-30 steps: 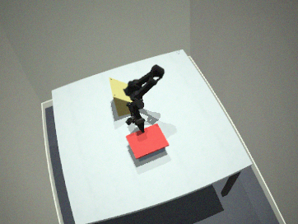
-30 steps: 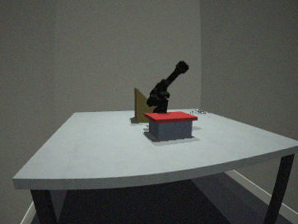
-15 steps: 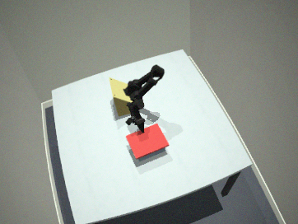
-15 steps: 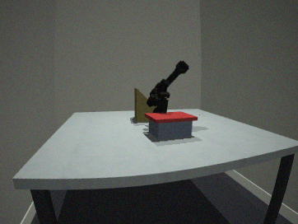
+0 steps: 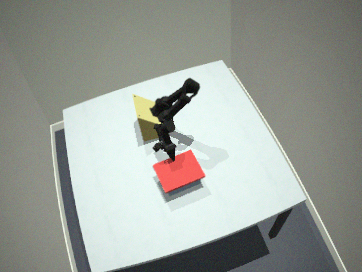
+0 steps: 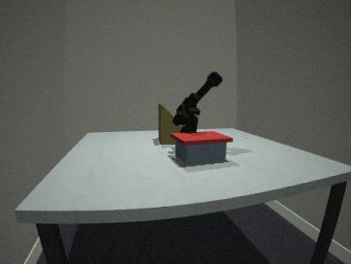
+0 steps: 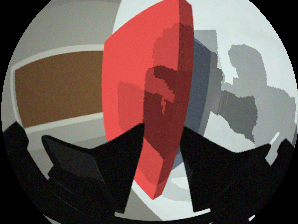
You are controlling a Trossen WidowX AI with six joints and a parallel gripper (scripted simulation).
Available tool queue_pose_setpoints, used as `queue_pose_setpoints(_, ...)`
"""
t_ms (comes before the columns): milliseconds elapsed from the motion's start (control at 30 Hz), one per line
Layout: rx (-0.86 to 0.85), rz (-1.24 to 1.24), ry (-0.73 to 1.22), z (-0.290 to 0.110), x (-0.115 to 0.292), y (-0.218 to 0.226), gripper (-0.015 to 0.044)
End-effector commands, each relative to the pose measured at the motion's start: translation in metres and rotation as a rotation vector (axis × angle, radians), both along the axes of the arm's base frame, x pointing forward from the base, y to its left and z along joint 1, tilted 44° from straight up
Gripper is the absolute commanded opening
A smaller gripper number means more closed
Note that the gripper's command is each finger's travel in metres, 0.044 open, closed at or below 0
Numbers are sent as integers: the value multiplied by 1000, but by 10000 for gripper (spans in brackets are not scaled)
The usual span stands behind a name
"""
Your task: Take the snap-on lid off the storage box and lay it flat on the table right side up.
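The red lid point(image 5: 184, 176) point(image 6: 204, 138) point(image 7: 125, 65) sits level on top of the blue-grey storage box point(image 6: 201, 153) point(image 7: 201, 75), its rim overhanging the box walls. The box stands on the pale table point(image 5: 110, 210) point(image 6: 97, 181). My gripper point(image 5: 173, 159) point(image 7: 162, 129) is at the lid's edge on the arm's side, one finger on each side of the lid in the wrist view, shut on that edge. The fingertips are hidden behind the lid in the exterior view. The box's inside is hidden under the lid.
A yellow upright wedge-shaped block point(image 5: 149, 131) point(image 6: 166, 130) stands behind the box, close beside the arm's base. The table's front edge lies beyond the box, on the side away from the arm. Shadows of the arm fall beside the box.
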State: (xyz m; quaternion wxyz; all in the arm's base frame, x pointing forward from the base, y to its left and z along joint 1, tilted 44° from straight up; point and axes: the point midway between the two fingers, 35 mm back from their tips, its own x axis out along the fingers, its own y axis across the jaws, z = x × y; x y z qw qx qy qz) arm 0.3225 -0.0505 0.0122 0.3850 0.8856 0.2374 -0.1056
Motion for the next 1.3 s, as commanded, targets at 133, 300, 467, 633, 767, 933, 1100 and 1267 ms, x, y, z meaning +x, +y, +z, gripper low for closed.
queue_pose_setpoints(133,0,0,-3,2,-1,-2,0)
queue_pose_setpoints(300,0,0,-3,3,-2,-3,0)
queue_pose_setpoints(467,0,0,-3,3,-2,-4,0)
queue_pose_setpoints(633,0,0,-3,4,-2,-4,0)
queue_pose_setpoints(767,0,0,-3,5,-3,-5,0)
queue_pose_setpoints(933,0,0,-3,5,-3,-5,0)
queue_pose_setpoints(1100,0,0,-3,6,-3,-6,0)
queue_pose_setpoints(1267,-1,0,-3,7,-3,-7,0)
